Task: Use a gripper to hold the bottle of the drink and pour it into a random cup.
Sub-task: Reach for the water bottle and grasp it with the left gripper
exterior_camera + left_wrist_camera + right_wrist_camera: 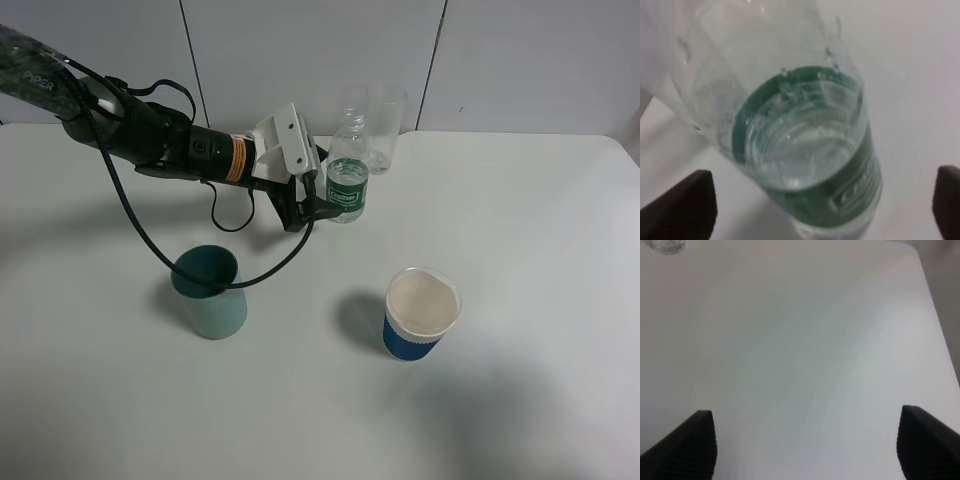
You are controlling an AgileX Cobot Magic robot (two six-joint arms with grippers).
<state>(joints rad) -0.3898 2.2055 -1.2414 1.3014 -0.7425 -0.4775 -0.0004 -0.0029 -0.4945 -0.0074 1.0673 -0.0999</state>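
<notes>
Step in hand: judged as the approach to the grasp; nothing is lifted or poured yet.
Bottle: the small clear plastic bottle with a green label (348,186) stands upright and uncapped on the white surface (530,230), upper middle of the high frame, with liquid showing inside in the left wrist view (807,150).
Left fingers: the dark left fingers (318,210) are spread wide either side of the bottle's labelled body; in the wrist view each tip (682,207) sits in a lower corner with a gap to the plastic, so no grip.
Right fingers: the right fingers (685,445) are parted over bare surface, holding nothing.
Cup: the short blue paper cup with a white inside (408,342) stands lower right of centre, well apart from the bottle.
Other things: a pale teal cup (212,305) at lower left; a tall clear glass (386,125) just behind the bottle.
Next move: probably closing on the label band, firmly enough not to slip yet without squeezing liquid out of the open neck, then lifting clear of the glass.
</notes>
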